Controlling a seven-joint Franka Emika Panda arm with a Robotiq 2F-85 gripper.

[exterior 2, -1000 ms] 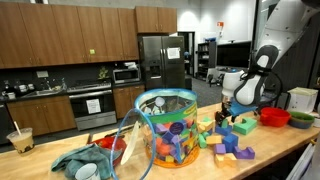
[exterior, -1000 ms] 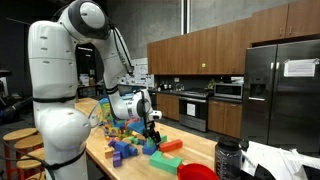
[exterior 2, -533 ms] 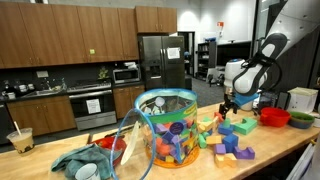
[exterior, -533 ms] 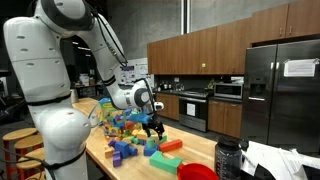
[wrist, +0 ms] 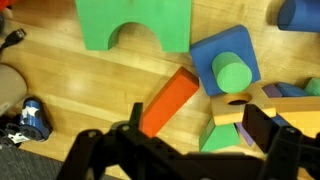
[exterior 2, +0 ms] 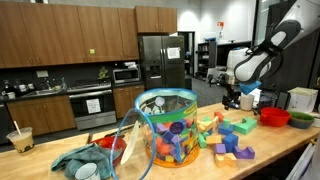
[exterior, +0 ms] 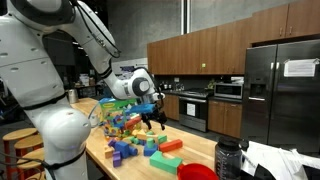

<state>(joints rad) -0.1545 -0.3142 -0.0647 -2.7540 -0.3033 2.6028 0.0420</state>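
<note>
My gripper (wrist: 198, 135) is open and empty, its two dark fingers framing the wooden counter below. In the wrist view a tan block with a hole (wrist: 235, 108) and a green wedge (wrist: 222, 140) lie between the fingers. An orange bar (wrist: 168, 100) lies just to their left. Behind these sit a blue block (wrist: 237, 45) topped by a green cylinder (wrist: 233, 75), and a green arch (wrist: 135, 25). In both exterior views the gripper (exterior: 153, 119) (exterior 2: 232, 100) hangs well above the pile of coloured blocks (exterior: 135, 148) (exterior 2: 228, 138).
A clear tub (exterior 2: 165, 120) full of blocks stands on the counter, with a teal cloth (exterior 2: 75, 160) and a straw cup (exterior 2: 20, 138) to its left in the second exterior view. A red bowl (exterior 2: 274, 116) and a green bowl (exterior 2: 300, 119) sit past the blocks. A dark bottle (exterior: 228, 160) stands at the counter end.
The arm has lifted, carrying the gripper up and away from the block pile. The jaws have stayed open and empty. The blocks have not moved.
</note>
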